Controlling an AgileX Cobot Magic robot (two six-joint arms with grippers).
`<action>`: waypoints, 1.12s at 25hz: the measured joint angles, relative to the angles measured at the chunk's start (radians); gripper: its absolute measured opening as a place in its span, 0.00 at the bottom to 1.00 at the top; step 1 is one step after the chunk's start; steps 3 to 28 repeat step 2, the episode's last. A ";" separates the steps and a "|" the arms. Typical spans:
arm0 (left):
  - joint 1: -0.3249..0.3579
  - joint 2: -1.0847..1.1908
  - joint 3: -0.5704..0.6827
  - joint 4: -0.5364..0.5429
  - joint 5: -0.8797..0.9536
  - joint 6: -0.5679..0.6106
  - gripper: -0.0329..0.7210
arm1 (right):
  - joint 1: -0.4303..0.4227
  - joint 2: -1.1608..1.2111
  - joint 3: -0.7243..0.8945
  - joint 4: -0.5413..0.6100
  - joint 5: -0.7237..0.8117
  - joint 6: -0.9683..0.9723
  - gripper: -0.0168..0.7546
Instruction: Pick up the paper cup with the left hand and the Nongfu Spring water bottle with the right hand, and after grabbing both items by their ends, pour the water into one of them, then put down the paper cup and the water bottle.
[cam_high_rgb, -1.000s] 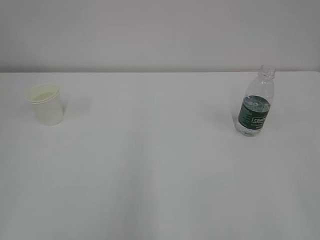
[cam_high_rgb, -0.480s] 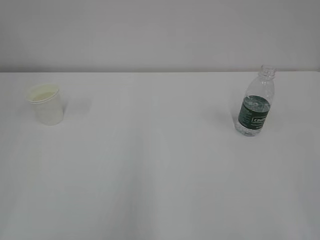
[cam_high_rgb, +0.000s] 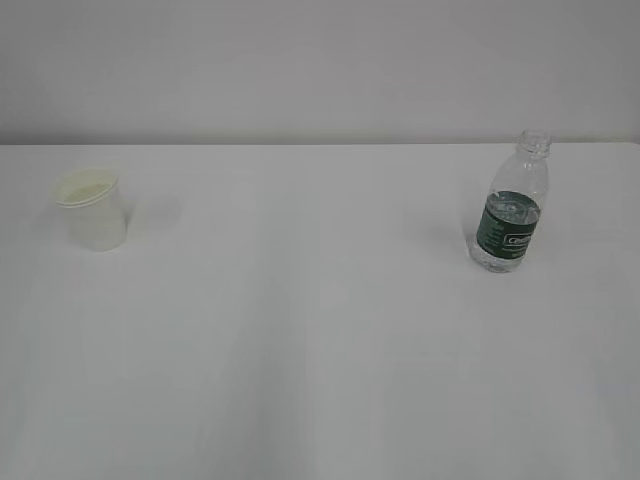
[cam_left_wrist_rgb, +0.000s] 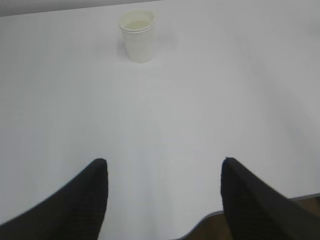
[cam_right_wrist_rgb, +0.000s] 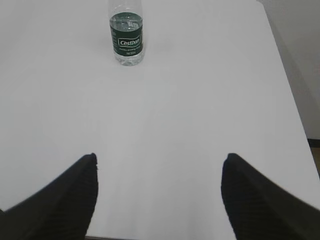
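Exterior view: the paper cup is seen upright on the left side of the white table, near the far edge, with its rolled rim up and a pale interior showing. The water bottle is set upright well apart from it on the right side of the table, uncapped, with a dark green label band around its lower half. Clear water is visible inside the bottle, its surface at about the top of the label. Neither arm is caught in this view.

From the left wrist view, the cup is found far ahead and slightly left of centre, untouched. The left hand is held high over the near edge of the table, its two dark fingers spread wide with only bare tabletop between them.

From the right wrist view, the bottle is seen far ahead and left of centre, its top cut off by the frame, the white print on the label facing the camera. The right hand is likewise spread wide, with nothing held between its fingers. A plain pale wall is seen behind the table.
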 joint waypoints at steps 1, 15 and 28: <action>0.000 0.000 0.000 0.000 0.000 0.000 0.71 | 0.000 0.000 0.000 0.000 0.000 0.000 0.78; 0.000 0.000 0.000 0.000 0.000 0.000 0.71 | 0.000 0.000 0.000 0.000 0.000 0.000 0.78; 0.000 0.000 0.000 0.000 0.000 0.000 0.71 | 0.000 0.000 0.000 0.000 0.000 0.000 0.78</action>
